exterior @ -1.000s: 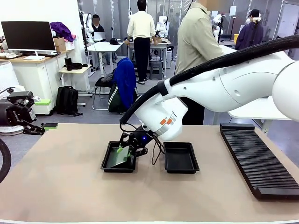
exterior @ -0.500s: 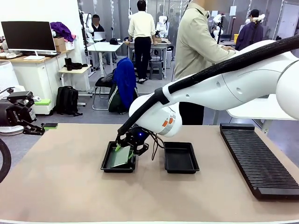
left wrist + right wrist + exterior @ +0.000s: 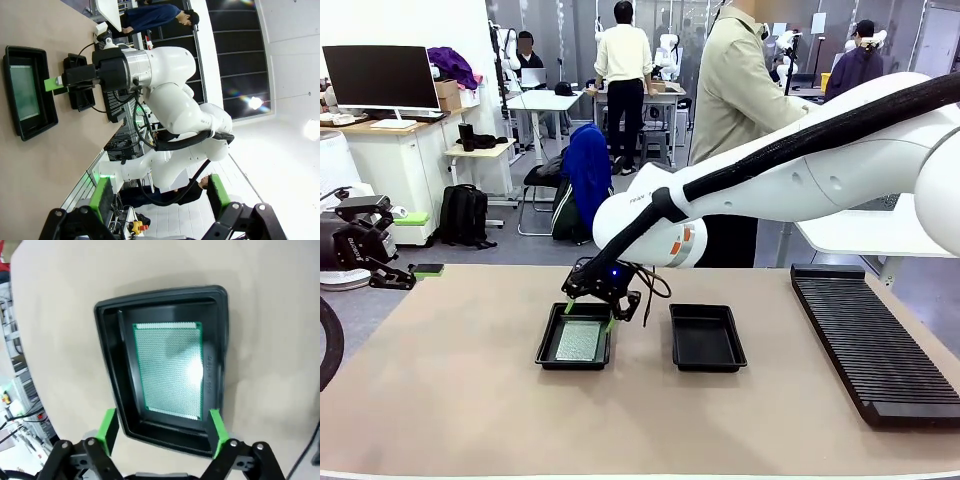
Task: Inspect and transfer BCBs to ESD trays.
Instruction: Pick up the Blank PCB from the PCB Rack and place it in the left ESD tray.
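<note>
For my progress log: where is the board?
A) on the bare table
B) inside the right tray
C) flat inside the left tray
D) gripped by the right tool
C: the board lies flat in the left tray, the open right tool above it.

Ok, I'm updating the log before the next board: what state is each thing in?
BCB, lying flat in the left ESD tray, not gripped.
left ESD tray, holds the BCB.
right ESD tray, empty.
right gripper, jaws open, above the left ESD tray.
left gripper, jaws open, holding nothing.
slotted rack, empty.
</note>
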Robot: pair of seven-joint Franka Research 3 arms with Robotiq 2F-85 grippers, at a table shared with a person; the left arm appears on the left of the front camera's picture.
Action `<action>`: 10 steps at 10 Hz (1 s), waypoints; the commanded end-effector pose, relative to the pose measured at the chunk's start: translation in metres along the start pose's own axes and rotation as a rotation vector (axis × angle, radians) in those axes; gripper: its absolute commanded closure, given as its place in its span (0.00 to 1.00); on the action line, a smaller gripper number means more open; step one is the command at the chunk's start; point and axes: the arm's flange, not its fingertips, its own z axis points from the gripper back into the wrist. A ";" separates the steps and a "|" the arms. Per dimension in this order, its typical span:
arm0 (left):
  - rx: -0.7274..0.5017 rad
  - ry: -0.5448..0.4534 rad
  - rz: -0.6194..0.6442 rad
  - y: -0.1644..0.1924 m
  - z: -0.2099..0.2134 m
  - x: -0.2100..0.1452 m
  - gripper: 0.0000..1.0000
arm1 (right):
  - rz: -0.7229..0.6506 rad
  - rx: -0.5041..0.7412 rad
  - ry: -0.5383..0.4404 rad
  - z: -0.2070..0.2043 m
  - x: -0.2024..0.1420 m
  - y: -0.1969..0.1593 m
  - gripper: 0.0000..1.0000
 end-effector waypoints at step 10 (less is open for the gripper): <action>0.006 -0.005 -0.003 -0.001 0.001 -0.001 0.00 | -0.003 -0.199 -0.010 0.029 -0.015 0.010 0.00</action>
